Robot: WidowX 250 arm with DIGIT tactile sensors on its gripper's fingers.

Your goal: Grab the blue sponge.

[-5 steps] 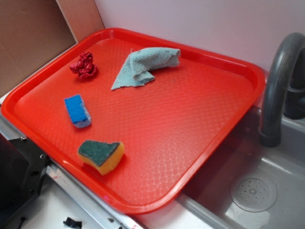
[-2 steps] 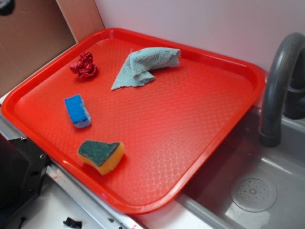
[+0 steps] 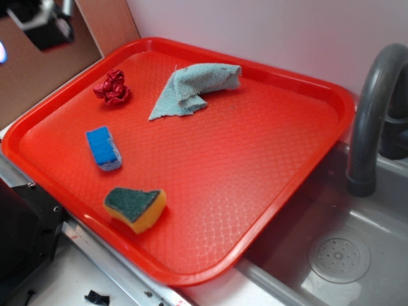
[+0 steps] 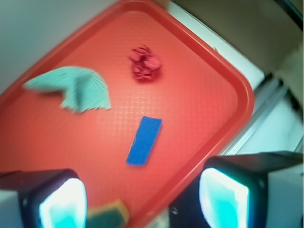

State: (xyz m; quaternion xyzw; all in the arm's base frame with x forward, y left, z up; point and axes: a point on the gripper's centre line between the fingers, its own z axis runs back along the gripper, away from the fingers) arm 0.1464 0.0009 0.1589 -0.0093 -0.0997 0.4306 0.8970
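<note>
In the wrist view the gripper (image 4: 142,199) hangs high with jaws spread wide and empty, while the blue sponge (image 4: 144,140) lies on the red tray (image 4: 228,85) just below the view's centre, its long axis running one-to-seven.

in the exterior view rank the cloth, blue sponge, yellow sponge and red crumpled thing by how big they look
1. cloth, clearly the largest
2. yellow sponge
3. blue sponge, a bit smaller, though the yellow one lies nearer the camera, so this gap is unsure
4. red crumpled thing, which looks smallest but sits farthest back
</note>
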